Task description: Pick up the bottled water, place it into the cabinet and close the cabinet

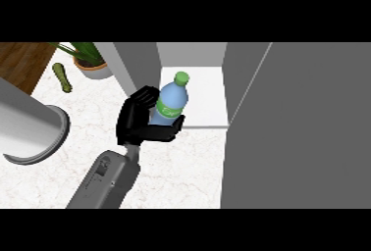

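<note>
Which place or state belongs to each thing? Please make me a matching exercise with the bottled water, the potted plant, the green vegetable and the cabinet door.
Things:
1. bottled water
2. potted plant
3. green vegetable
4. cabinet door

Places or states:
A. swung open, at the view's right
B. lying on the counter, left of the plant
C. held in the hand, in front of the open cabinet
D. standing at the counter's far edge, left of the cabinet

Pairs: 1-C, 2-D, 3-B, 4-A
</note>
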